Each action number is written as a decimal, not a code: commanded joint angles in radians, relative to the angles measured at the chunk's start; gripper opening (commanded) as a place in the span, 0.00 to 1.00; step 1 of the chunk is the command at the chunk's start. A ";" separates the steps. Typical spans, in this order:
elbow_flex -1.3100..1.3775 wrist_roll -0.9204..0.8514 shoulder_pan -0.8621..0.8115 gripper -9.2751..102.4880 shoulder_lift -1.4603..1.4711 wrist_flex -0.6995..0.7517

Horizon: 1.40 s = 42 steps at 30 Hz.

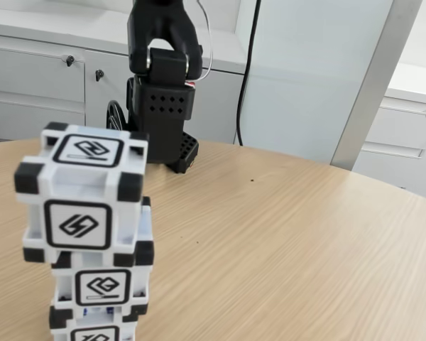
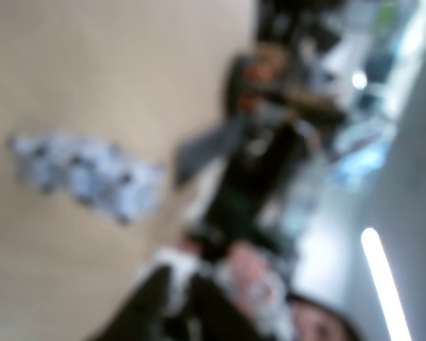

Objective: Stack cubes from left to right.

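Three white cubes with black corners stand in one stack at the lower left of the fixed view. The top cube (image 1: 82, 195) sits slightly turned and offset to the left on the middle cube (image 1: 106, 273). The bottom cube (image 1: 96, 327) is cut by the frame's lower edge. The black arm (image 1: 163, 64) stands folded upright over its base at the back of the table, far from the stack, and its upper end runs off the top. In the wrist view, which is heavily blurred and lies on its side, the stack (image 2: 85, 174) is a pale smear on the wood.
The round wooden table (image 1: 284, 241) stretches bare to the right of the stack. Grey cabinets (image 1: 35, 78) and a black cable (image 1: 248, 71) are behind the arm. A blurred person (image 2: 263, 213) is beyond the table in the wrist view.
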State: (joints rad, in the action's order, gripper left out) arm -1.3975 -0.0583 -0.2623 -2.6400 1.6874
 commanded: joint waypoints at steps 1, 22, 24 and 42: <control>-0.110 -0.035 -0.006 0.08 -0.078 -0.015; -1.074 0.006 -0.006 0.08 -0.565 -0.629; -1.160 0.023 -0.006 0.08 -0.565 -0.673; -1.411 0.034 -0.023 0.08 -0.549 -0.684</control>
State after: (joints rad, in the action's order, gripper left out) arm -2.8133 -0.0215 -0.2761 -3.1922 1.0140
